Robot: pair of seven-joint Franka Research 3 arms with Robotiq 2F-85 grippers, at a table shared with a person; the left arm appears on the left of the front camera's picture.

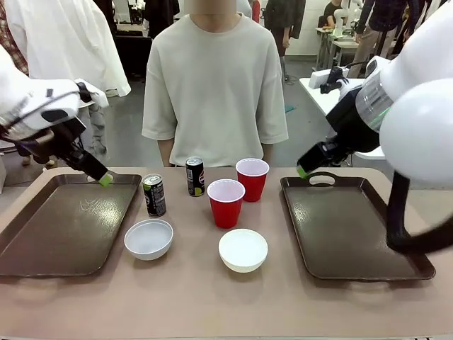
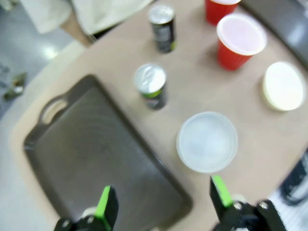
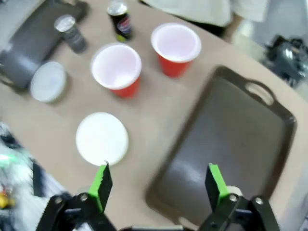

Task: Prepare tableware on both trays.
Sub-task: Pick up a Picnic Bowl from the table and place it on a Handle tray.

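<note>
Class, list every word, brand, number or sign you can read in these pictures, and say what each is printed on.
No text can be read for certain.
On the far soda can: a logo and lettering, too small to read.
On the near soda can: green and pale print, too blurred to read.

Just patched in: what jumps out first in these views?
The left tray and right tray lie bare, with all tableware bunched between them: two red cups, two white bowls, two soda cans. The left gripper and right gripper hover open, one above each tray; a person stands opposite.
</note>
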